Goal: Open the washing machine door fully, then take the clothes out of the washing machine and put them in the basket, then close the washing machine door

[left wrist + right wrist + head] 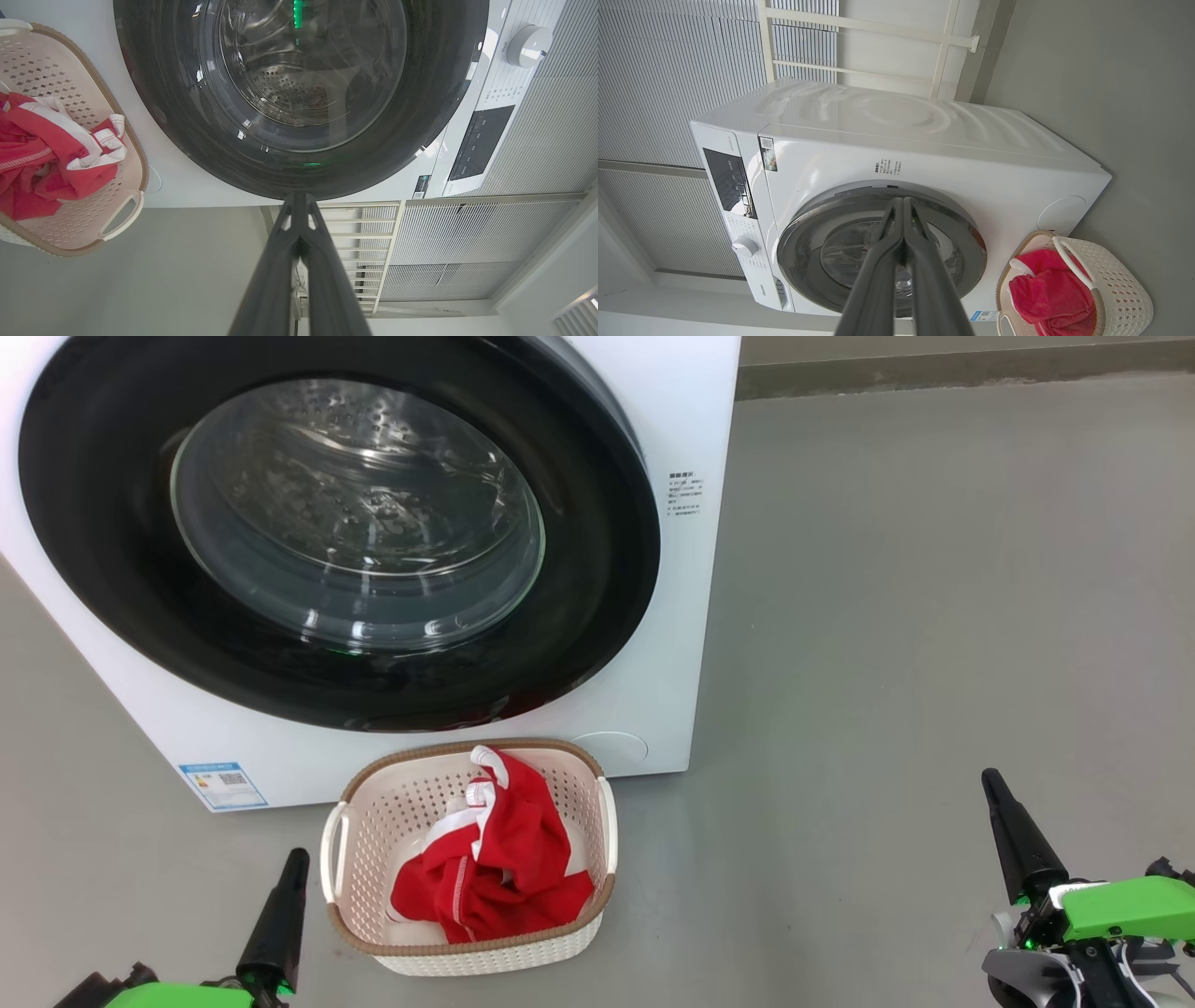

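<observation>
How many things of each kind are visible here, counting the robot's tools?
Washing machine: 1
Basket: 1
Heap of red clothes: 1, garments within cannot be counted
Left tool, right tool: 2
Total: 5

Bright, even daylight, soft and nearly shadowless; only a faint shade lies beside the basket (467,947). The door (355,523) glass carries white glints and small green reflections. The washer (901,112) top looks washed out. Wrist views bow straight lines near their edges
</observation>
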`<state>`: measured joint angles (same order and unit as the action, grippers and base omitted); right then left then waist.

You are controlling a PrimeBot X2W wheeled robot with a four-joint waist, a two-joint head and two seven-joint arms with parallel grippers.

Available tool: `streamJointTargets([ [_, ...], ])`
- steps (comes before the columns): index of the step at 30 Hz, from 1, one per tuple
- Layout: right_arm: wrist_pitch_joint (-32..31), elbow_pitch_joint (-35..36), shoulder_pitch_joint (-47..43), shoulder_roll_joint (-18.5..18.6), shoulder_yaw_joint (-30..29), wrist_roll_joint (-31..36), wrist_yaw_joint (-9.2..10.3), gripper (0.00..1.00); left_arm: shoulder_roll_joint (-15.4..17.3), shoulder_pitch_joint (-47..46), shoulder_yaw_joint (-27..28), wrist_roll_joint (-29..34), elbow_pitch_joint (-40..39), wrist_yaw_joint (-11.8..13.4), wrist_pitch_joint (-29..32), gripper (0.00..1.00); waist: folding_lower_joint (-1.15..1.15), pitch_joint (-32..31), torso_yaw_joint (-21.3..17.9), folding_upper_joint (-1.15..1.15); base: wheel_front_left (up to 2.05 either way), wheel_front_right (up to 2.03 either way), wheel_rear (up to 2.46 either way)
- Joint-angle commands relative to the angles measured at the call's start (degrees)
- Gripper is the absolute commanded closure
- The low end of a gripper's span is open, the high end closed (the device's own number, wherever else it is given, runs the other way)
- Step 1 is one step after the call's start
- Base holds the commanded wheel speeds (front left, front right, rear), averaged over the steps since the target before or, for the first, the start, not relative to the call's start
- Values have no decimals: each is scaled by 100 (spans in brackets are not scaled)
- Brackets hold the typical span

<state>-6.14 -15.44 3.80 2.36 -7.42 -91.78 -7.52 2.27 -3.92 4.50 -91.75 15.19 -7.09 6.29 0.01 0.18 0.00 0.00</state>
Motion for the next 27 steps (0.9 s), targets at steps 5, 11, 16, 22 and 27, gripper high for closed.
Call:
streamJointTargets([
  [5,-35,142,238,52,90,-39,3,100,61,-226,202,-41,-115,-40,20,100,0,0,0,0,0,0,0],
  [11,-35,142,238,52,90,-39,3,100,61,-226,202,-41,-115,-40,20,100,0,0,0,0,0,0,0],
  [16,-35,142,238,52,90,-39,3,100,61,-226,202,-42,-115,-40,20,100,0,0,0,0,0,0,0],
  [22,-35,142,238,52,90,-39,3,100,61,-226,202,-42,-115,-40,20,100,0,0,0,0,0,0,0],
  [27,-35,142,238,52,91,-39,3,100,61,-226,202,-42,-115,-40,19,100,0,0,0,0,0,0,0],
])
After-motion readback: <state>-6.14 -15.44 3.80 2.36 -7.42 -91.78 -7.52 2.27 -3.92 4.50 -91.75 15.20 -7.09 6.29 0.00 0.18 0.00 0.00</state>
